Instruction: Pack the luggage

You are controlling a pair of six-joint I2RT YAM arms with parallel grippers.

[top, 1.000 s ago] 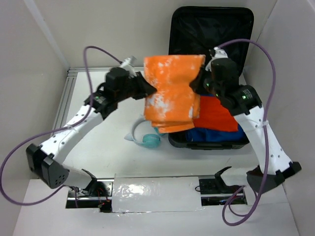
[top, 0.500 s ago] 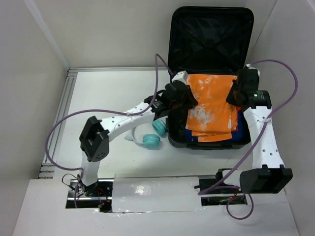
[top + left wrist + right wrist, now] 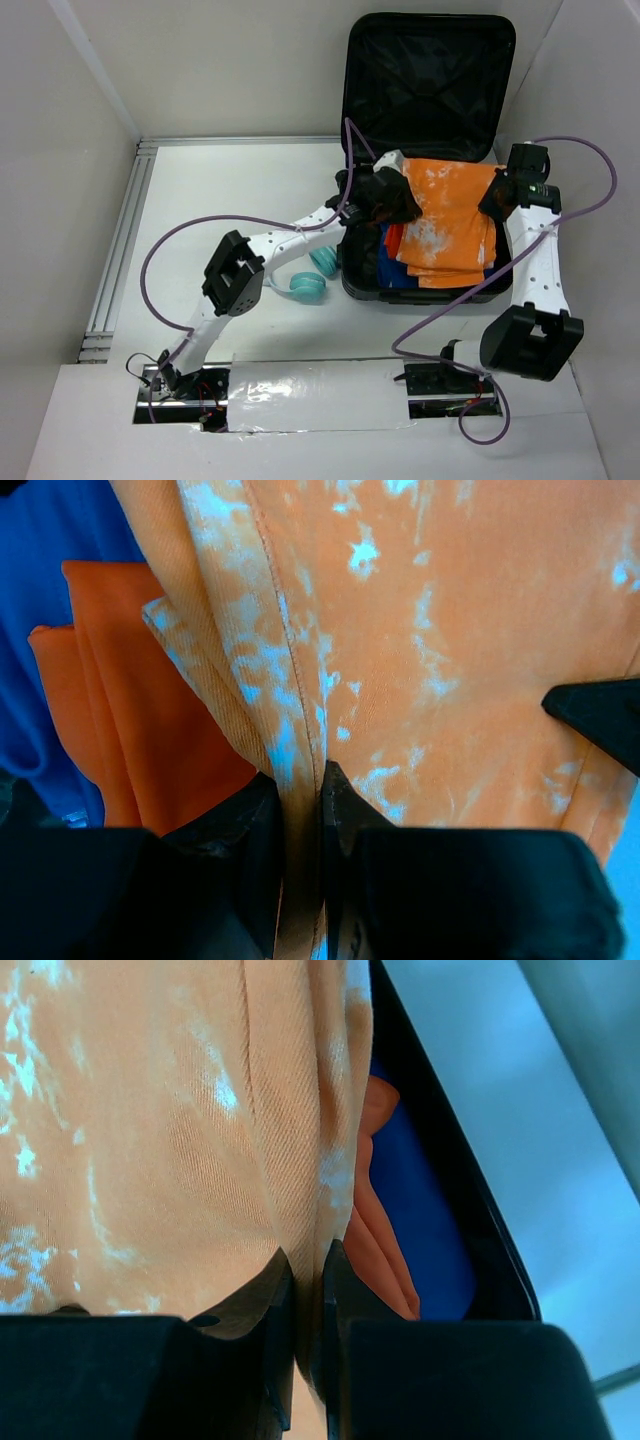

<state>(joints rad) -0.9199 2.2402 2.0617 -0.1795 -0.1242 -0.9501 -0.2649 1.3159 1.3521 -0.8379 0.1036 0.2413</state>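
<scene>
**Operator:** Where is the luggage?

**Spotter:** Your luggage (image 3: pixel 430 70) lies open at the far right of the bench (image 3: pixel 220 200). Its lid stands upright against the back wall and the base faces you.

**Operator:** And my pincers?

**Spotter:** Both are over the base. Your left pincer (image 3: pixel 302 800) is clamped narrow on a seam fold of the orange cloth (image 3: pixel 450 215), at its left edge. Your right pincer (image 3: pixel 308 1280) pinches a fold on the cloth's right edge, just inside the luggage's right wall. On both, the fingers are pressed tight with only fabric between them.

**Operator:** How does the cloth lie?

**Spotter:** It is spread across the base between your two arms, and you can see white blotches on it. It rests on top of a blue garment (image 3: pixel 395 272) and a red-orange garment (image 3: pixel 396 238), both showing at its left side.

**Operator:** Anything outside the case?

**Spotter:** Teal headphones (image 3: pixel 312 280) lie on the bench just beside the luggage's left wall, under your left arm.
</scene>
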